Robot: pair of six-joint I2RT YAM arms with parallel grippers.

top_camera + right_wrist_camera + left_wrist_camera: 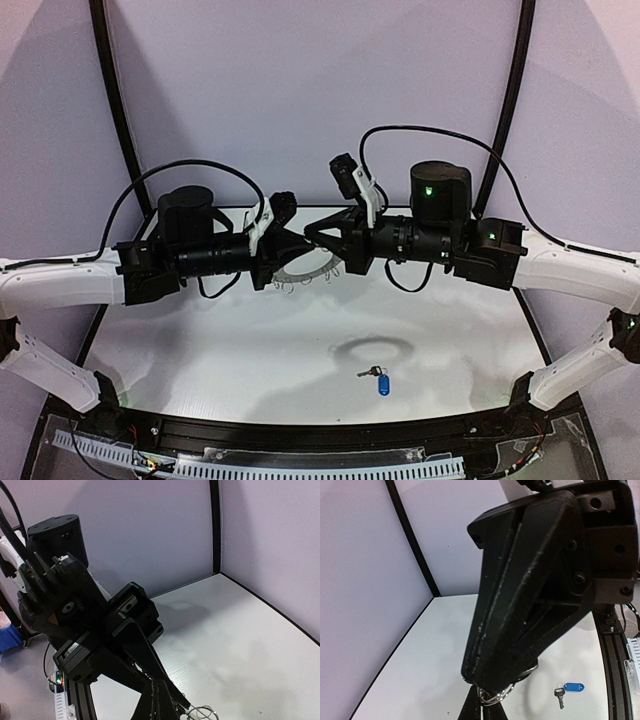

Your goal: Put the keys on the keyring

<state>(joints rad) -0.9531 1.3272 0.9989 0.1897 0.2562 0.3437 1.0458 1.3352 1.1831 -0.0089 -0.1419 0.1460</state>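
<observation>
The keyring (298, 270), a silvery-grey ring with thin wire loops hanging from it, is held in the air above the middle of the table. My left gripper (296, 240) and right gripper (316, 233) meet tip to tip over it, both shut. In the left wrist view my own fingers (483, 706) pinch the wire loops (496, 698), with the right gripper's black jaws close above. The right wrist view shows my fingers (159, 700) shut beside the same loops (201, 713). A silver key with a blue tag (378, 378) lies on the table near the front (568, 689).
The white table (200, 340) has purple walls on the left, right and back. A black rail (300, 440) runs along the near edge. Black curved posts (112, 90) rise at both back corners. The keyring's round shadow (375, 350) falls just behind the key.
</observation>
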